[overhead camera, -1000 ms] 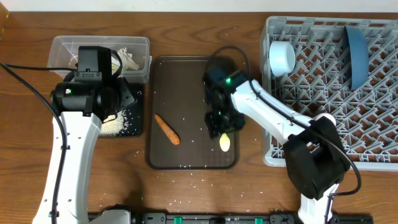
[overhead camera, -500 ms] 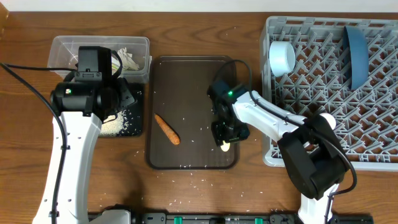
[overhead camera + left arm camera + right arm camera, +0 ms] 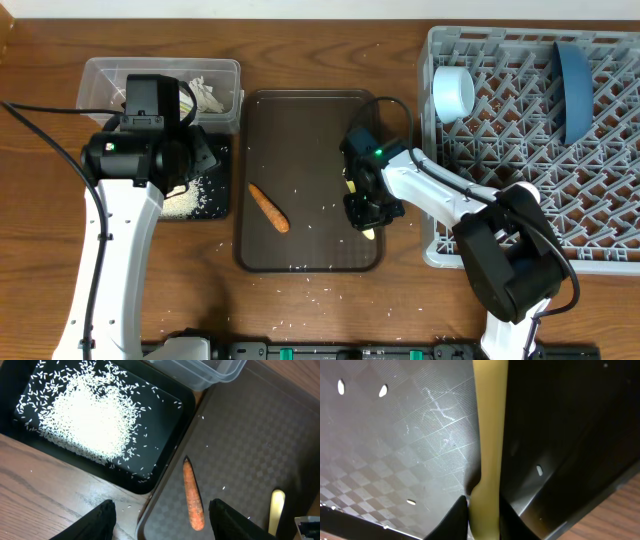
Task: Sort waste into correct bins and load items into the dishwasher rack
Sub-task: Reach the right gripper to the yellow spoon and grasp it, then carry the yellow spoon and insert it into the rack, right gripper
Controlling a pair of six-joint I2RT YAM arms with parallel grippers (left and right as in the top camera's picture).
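Already the white bowl [image 3: 453, 92] and the blue plate [image 3: 572, 80] stand in the rack [image 3: 600, 220]. The right gripper [image 3: 485, 512] is clamped on the spoon [image 3: 490, 420]. The left gripper [image 3: 165, 517] hangs with fingers apart, and the carrot stick [image 3: 192, 500] is not yet binned.

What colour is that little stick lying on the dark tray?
The stick is orange-brown, like a carrot; the left wrist view shows it best.

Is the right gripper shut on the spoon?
Yes, shut: the right gripper has the spoon handle pinched between its fingers, over the brown tray.
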